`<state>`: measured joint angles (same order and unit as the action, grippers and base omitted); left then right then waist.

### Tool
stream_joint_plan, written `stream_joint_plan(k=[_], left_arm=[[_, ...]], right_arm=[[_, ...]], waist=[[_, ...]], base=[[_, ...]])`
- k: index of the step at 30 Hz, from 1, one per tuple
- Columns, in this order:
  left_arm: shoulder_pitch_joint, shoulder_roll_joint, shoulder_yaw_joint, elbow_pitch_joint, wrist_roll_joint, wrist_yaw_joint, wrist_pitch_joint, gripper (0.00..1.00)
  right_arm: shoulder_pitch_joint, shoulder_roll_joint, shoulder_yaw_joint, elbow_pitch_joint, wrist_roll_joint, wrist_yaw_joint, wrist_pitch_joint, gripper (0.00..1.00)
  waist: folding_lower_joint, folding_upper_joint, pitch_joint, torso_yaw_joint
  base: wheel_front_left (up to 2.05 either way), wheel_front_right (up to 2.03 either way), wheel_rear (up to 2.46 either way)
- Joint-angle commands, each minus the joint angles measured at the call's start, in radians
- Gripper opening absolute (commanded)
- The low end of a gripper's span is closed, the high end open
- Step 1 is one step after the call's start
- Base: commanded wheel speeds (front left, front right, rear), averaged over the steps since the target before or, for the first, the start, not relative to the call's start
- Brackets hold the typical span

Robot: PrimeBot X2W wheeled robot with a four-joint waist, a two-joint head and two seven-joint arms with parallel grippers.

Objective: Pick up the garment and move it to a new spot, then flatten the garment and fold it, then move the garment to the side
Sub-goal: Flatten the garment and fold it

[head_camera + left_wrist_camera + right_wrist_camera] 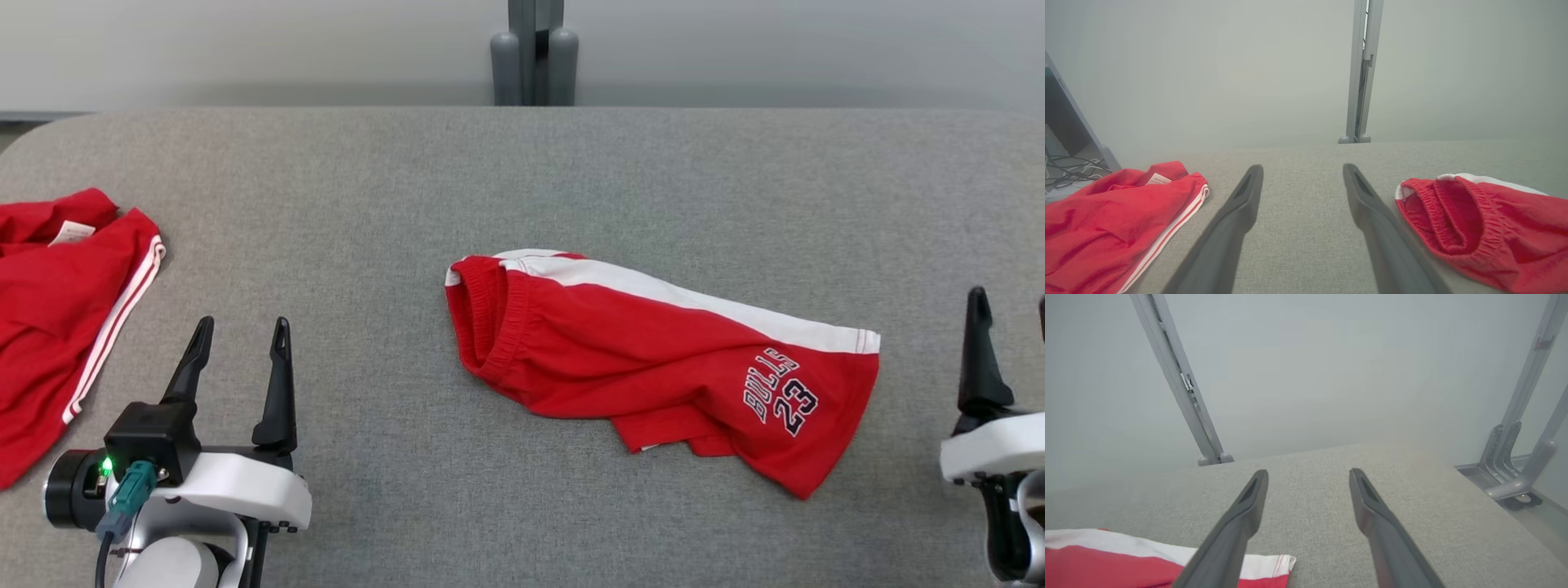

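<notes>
The garment (653, 359) is a pair of red shorts with a white side stripe and "BULLS 23" printed near the hem. It lies crumpled in the middle of the grey table (522, 180), waistband to the left. My left gripper (242, 327) stands open at the lower left, apart from the waistband (1453, 220), which lies to the right of its fingers. My right gripper (1011, 298) is at the lower right edge, open and empty in the right wrist view (1308, 473). The shorts' white hem corner (1265, 565) lies just left of its fingers.
Another red garment (57, 310) with thin white stripes and a label lies at the table's left edge, left of my left gripper (1302, 169). A grey post (535, 49) stands behind the table's far edge. Metal frame legs (1515, 465) stand beyond the right end.
</notes>
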<state>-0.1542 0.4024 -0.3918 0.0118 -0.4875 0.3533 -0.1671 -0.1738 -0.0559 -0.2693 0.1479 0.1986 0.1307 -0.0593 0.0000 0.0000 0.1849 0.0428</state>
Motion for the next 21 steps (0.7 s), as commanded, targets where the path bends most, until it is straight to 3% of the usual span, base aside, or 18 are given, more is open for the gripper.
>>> stream_joint_plan(k=[1,11,21], left_arm=[[0.009,0.011,0.006,-0.007,-0.002,0.009,0.003,1.00],[0.067,0.032,-0.007,-0.055,0.004,0.036,0.041,1.00],[0.109,0.042,-0.011,-0.065,-0.007,0.047,0.048,1.00]], right_arm=[[0.005,0.001,0.018,-0.034,-0.013,0.000,-0.013,1.00],[0.096,0.002,0.230,-0.242,-0.046,0.000,0.055,1.00],[0.225,0.003,0.254,-0.293,-0.012,0.000,0.094,1.00]], waist=[[0.0000,0.0000,-0.022,-0.012],[0.0000,0.0000,-0.102,-0.024],[0.0000,0.0000,-0.139,-0.030]], base=[[0.00,0.00,0.00],[0.00,0.00,0.00],[0.00,0.00,0.00]])
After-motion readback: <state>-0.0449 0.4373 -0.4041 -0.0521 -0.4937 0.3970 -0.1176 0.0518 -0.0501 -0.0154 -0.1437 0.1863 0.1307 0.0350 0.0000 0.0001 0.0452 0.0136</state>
